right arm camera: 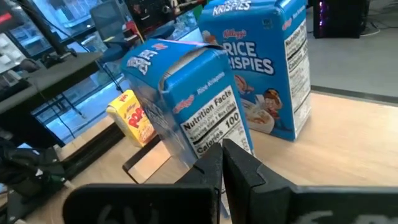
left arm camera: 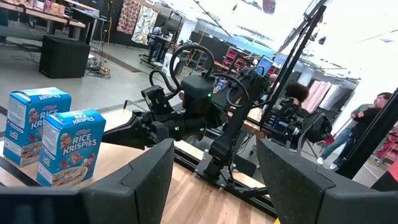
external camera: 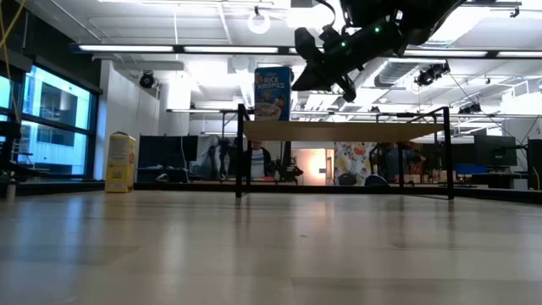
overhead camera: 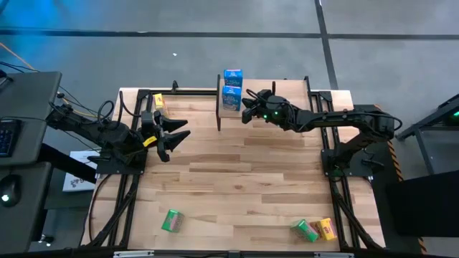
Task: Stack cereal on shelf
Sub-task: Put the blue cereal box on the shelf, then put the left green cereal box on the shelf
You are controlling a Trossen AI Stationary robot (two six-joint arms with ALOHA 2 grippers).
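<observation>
Two blue cereal boxes [overhead camera: 232, 75] [overhead camera: 231, 99] stand upright on their bases at the left end of the shelf [overhead camera: 287, 91], a light-wood board on black legs at the table's far side. My right gripper [overhead camera: 248, 109] is shut and level, its tips right at the narrow side of the nearer blue box [right arm camera: 186, 99]. The other blue box [right arm camera: 261, 68] stands just beyond it. My left gripper [overhead camera: 183, 136] waits open at the table's left with nothing between its fingers. The low view shows only one blue box [external camera: 273, 93] on the shelf [external camera: 339, 131]. My right gripper's shut fingertips [right arm camera: 222, 155] stand at the lower part of the nearer blue box's narrow side panel [right arm camera: 211, 121], coming level from the table's right. I cannot tell whether they touch it. The box stands on the shelf.
A yellow box [overhead camera: 158, 100] stands on the table left of the shelf. A green box [overhead camera: 172, 220] lies near the front left; a green box [overhead camera: 303, 229] and a yellow one [overhead camera: 326, 229] lie near the front right. People show in the room behind.
</observation>
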